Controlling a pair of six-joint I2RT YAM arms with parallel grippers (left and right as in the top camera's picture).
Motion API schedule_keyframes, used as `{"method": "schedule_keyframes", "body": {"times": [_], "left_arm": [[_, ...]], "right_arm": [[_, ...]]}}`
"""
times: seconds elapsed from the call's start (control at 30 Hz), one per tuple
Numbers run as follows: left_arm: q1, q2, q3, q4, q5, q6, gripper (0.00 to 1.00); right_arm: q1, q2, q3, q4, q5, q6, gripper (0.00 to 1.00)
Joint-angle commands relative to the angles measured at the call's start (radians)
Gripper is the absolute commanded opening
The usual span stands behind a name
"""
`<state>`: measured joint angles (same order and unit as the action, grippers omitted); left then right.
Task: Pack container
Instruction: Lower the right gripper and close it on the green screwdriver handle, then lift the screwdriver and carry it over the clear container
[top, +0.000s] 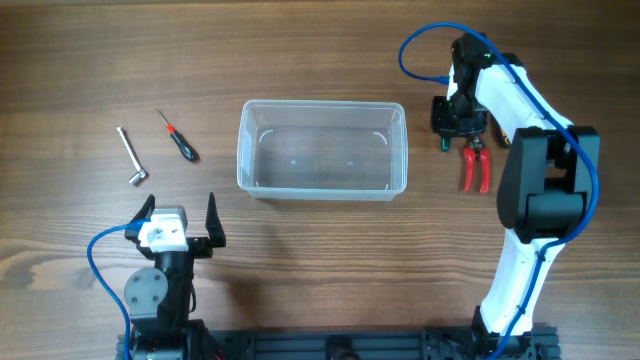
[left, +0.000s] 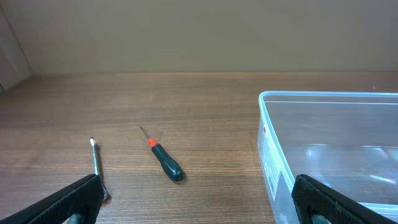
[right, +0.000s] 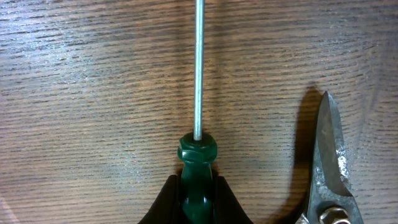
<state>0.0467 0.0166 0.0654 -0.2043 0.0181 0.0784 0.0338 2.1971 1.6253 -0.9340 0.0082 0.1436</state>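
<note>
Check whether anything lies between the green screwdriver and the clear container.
Nothing visible does. The right gripper grips the green screwdriver, and only bare table lies between it and the container. The cutters lie on its other side.

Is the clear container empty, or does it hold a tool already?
Empty: inside the container only its bare clear floor shows.

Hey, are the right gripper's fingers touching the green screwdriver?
Touching. Right wrist view: the right gripper has both fingers pressed on the green screwdriver handle.
</note>
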Motion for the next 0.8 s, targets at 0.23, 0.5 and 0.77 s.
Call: {"method": "schedule_keyframes", "body": {"times": [0.23,0.5,0.77], "left_arm": [[-0.006,-0.002,-0.004,0.002,0.015,0.023,1.0],[-0.006,-0.002,-0.004,0.002,0.015,0.023,1.0],[-0.006,-0.002,-0.004,0.003,0.015,0.023,1.0]], "right_arm": [[0.0,-0.234,0.079,0.05,0.018,-0.117,0.04],[0.019,-0.471,0.079,0.035,-0.114,-0.33,0.04],[0.06,-0.58,0.079,-0.052,-0.405,-0.496,0.04]]}}
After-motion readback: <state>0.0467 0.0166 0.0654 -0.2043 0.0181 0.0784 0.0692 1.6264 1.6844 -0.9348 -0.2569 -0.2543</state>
